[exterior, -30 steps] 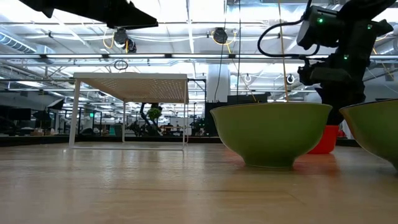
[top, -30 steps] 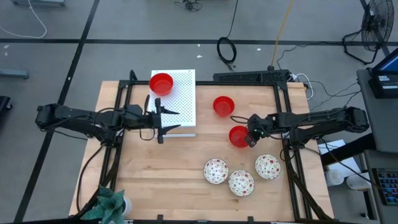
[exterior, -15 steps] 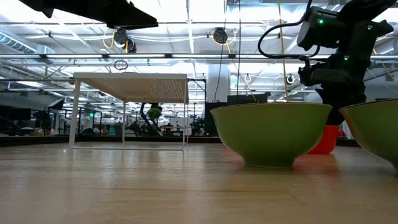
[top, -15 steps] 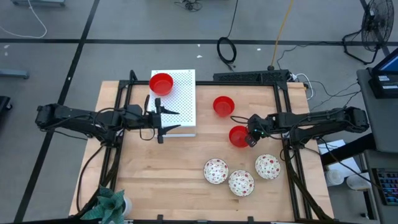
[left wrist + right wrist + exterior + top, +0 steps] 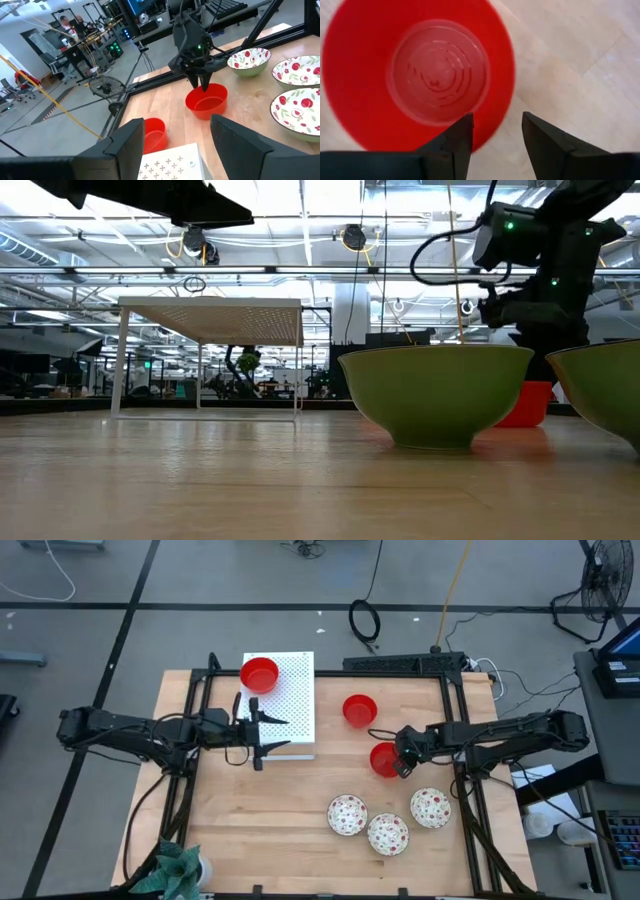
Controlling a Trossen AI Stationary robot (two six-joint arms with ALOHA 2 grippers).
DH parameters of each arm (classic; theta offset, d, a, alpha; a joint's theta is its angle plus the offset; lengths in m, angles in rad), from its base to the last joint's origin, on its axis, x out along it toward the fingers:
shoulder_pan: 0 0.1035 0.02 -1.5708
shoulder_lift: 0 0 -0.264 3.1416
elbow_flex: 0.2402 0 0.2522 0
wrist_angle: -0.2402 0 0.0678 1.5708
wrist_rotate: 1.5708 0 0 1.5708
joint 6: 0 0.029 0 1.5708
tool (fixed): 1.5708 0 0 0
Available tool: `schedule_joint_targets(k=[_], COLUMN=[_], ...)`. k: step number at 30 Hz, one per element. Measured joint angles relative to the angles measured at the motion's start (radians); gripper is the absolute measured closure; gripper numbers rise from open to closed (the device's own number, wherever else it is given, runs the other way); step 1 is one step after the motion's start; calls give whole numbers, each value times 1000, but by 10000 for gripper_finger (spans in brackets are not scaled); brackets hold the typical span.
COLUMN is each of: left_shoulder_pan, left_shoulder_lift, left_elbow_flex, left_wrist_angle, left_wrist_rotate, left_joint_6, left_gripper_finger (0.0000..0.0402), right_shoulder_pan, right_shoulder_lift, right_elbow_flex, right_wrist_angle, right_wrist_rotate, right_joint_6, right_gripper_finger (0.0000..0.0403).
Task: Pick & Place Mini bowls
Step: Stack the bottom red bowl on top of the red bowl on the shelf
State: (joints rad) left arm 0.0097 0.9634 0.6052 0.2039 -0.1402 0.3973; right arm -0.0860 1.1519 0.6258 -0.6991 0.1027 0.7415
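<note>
1. No brand, label or readable writing shows on any of the things.
2. The left gripper hangs at the 9 o'clock side of the wooden worktop, its dark arm stretched level from the left edge. Its jaws stand wide apart and hold nothing.
3. A white perforated rectangular board on legs stands just beside that gripper, towards 11 o'clock. One plain glossy red mini bowl sits on its far left corner.
4. A second glossy red mini bowl rests on the worktop near 12 o'clock.
5. A third glossy red mini bowl lies near the centre, towards 3 o'clock.
6. The right gripper points down at this bowl's rim, its arm reaching in level from the right. The jaws straddle the rim, one finger inside and one outside, slightly apart.
7. Three white mini bowls with red floral insides cluster near 5 o'clock.
</note>
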Motion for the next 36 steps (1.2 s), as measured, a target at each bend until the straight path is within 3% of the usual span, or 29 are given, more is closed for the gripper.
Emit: schedule_joint_targets(k=[10,22,25,33,36], left_shoulder_pan=[0,0,0,0,0], left_shoulder_lift=[0,0,0,0,0], left_elbow_flex=[0,0,0,0,0], left_wrist_angle=[0,0,0,-5,-7], left_wrist_rotate=[0,0,0,0,0], left_joint_6=[-3,-3,-3,-3,-10], left_gripper_finger=[172,172,172,172,172], right_shoulder_pan=[-67,-170,-186,-216,-222], right_shoulder_lift=[27,27,26,-51,-83], right_elbow_flex=[0,0,1,38,39], right_wrist_angle=[44,104,124,31,-35], right_wrist_rotate=[131,451,425,167,123], right_joint_6=[-52,-180,-208,-202,-178], right_gripper_finger=[248,248,248,248,248])
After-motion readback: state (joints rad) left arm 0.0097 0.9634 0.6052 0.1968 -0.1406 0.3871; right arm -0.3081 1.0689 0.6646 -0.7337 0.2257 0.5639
